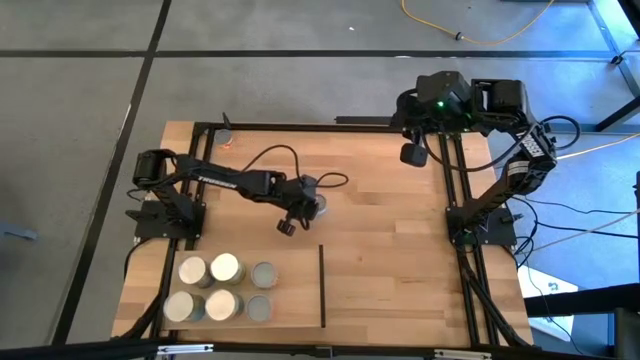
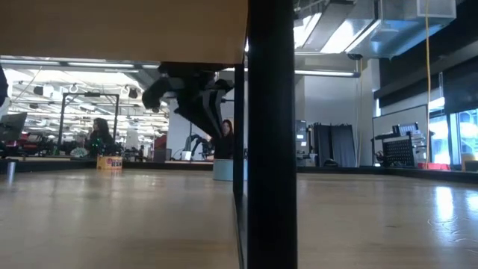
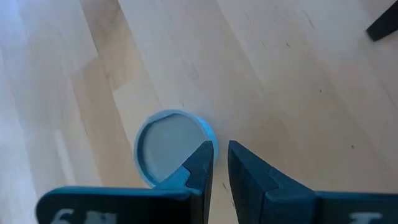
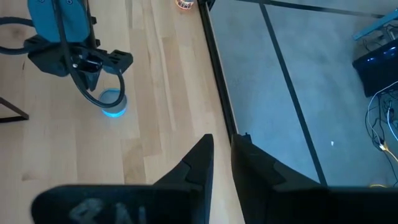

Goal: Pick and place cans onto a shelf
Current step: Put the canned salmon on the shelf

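1. the left gripper (image 1: 303, 205) hangs over the table's middle, its fingers nearly together and holding nothing.
2. a lone can (image 3: 171, 148) stands upright just beside the fingertips, not between them; in my judgement the fingers must spread and shift over it.
3. six cans (image 1: 224, 268) stand on the shelf (image 1: 290, 290).
4. the right gripper (image 1: 413, 153) waits at the far edge, clenched and empty.
5. no readable writing shows.

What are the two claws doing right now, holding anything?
Left gripper: shut, empty, above a lone can mid-table.
Right gripper: shut, empty, parked at the table's far right edge.
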Robot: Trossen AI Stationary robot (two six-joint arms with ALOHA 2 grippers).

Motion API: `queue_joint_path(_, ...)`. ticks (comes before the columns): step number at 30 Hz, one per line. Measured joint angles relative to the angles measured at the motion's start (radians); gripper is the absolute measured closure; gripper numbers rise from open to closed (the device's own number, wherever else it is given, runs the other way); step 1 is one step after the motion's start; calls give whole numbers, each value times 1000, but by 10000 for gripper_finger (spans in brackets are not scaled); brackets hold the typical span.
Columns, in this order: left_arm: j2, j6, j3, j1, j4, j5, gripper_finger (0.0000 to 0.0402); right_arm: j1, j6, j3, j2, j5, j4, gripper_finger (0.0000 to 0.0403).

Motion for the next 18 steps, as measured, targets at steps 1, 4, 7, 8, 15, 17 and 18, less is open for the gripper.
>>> queue_joint_path(1,0,0,-11,0,15,-4,360,0,0,0,0,0,0,344)
queue_joint_path(4,0,0,-38,1,49,-26,360,0,0,0,0,0,0,344)
queue_joint_path(7,0,-2,-69,9,90,-21,360,0,3,0,0,0,0,344)
queue_joint_path(8,0,-2,-80,13,98,-21,360,0,4,0,0,0,0,344)
queue_joint_path(15,0,-1,-100,44,114,-19,360,0,28,0,0,0,0,344)
queue_joint_path(17,0,7,-100,51,129,-6,360,0,44,0,0,1,0,344)
queue_joint_path(18,0,23,-100,54,135,6,360,0,52,0,0,1,0,344)
